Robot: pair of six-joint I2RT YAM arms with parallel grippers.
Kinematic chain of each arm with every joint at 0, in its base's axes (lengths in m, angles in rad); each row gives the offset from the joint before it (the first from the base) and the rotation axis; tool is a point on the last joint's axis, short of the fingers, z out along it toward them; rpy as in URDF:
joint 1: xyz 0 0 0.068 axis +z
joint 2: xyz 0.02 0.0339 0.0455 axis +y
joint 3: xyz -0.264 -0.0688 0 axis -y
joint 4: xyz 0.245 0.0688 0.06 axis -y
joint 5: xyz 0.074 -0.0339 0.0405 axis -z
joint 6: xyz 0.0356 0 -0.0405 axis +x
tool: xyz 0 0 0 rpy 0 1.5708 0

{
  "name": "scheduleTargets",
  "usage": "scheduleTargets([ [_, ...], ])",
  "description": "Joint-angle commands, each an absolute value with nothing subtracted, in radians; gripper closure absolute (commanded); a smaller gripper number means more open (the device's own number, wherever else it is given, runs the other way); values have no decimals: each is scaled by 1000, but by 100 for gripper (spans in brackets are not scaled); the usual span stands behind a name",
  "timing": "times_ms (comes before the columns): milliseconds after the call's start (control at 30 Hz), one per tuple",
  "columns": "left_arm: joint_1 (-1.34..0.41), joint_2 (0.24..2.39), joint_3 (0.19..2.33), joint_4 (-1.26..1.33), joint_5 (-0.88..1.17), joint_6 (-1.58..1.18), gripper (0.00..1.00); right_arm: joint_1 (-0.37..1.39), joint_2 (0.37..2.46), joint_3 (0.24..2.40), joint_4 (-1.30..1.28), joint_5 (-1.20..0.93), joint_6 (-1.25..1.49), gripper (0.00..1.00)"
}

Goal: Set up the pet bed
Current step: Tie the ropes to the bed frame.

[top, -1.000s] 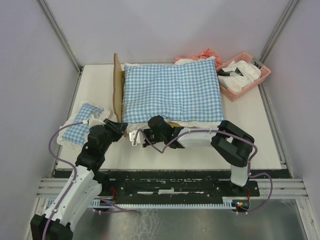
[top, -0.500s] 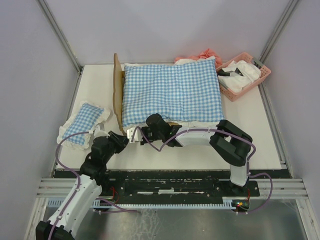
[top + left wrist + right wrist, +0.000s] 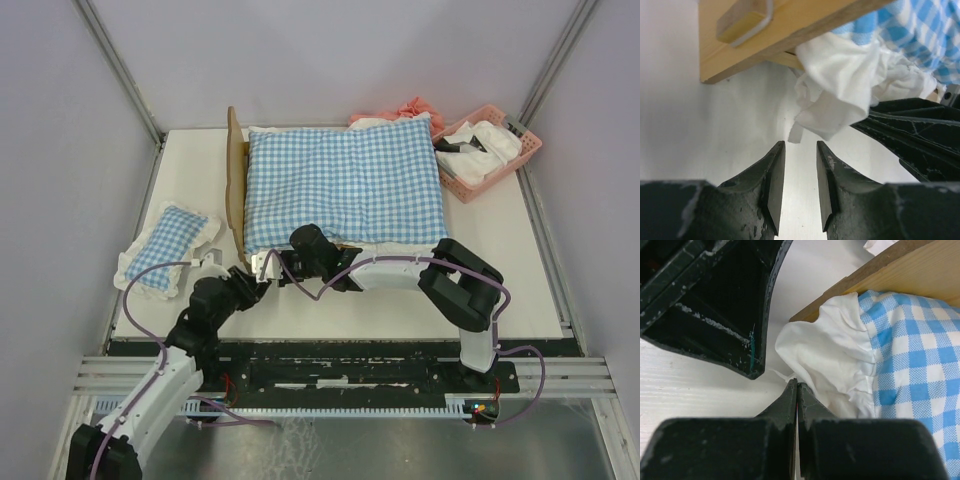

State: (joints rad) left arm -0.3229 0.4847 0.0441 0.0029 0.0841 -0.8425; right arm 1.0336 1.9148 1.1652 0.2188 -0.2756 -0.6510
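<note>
Your left gripper (image 3: 799, 146) sits low over the worktop (image 3: 400, 305), its fingers set to a narrow gap with nothing between them. Its tips point at the near left corner of the pet bed (image 3: 237, 185). Your right gripper (image 3: 796, 386) has its fingers pressed together, with the tips right at the lower edge of the white frill (image 3: 820, 352). You cannot tell whether any fabric is caught between them. Both grippers crowd that one corner, and the right arm's black body lies just right of the left fingers.

The bed stands mid-worktop toward the far edge, with its headboard upright on the left side. A blue-and-white checked cushion (image 3: 345, 185) covers nearly the whole frame, and its frill spills over the near rail.

Bare worktop shows in a strip along the near edge, beside the right edge, and left of the headboard toward the far left corner. A small checked pillow (image 3: 165, 243) lies by the left edge, near the bed's near left corner but apart from it. A pink basket (image 3: 508, 165) sits angled at the far right corner, close to the cushion, with white items (image 3: 490, 140) inside. A coral cloth (image 3: 412, 108) lies behind the cushion at the far edge.
</note>
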Motion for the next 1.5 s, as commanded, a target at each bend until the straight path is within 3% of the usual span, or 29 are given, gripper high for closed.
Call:
scheduleTargets([
  [0, -368, 518, 43, 163, 30, -771, 61, 1031, 1924, 1206, 250, -275, -634, 98],
  [367, -435, 812, 105, 302, -25, -743, 59, 1030, 1909, 1193, 249, -281, -634, 98],
  [800, -441, 792, 117, 272, -106, -717, 58, 1024, 1902, 1185, 257, -297, -635, 98],
  [867, -441, 794, 117, 280, -106, -716, 63, 1022, 1902, 1182, 259, -298, -636, 98],
  [933, -440, 800, 120, 277, -104, -719, 80, 1022, 1903, 1184, 259, -298, -636, 98],
  [1033, -441, 791, 127, 208, -127, -778, 97, 1017, 1910, 1184, 258, -307, -637, 98],
  [1267, -441, 699, 118, -22, -256, -922, 97, 1009, 1919, 1193, 232, -308, -664, 98],
  [1467, -441, 695, 116, -34, -254, -957, 97, 1009, 1922, 1192, 206, -342, -689, 98],
])
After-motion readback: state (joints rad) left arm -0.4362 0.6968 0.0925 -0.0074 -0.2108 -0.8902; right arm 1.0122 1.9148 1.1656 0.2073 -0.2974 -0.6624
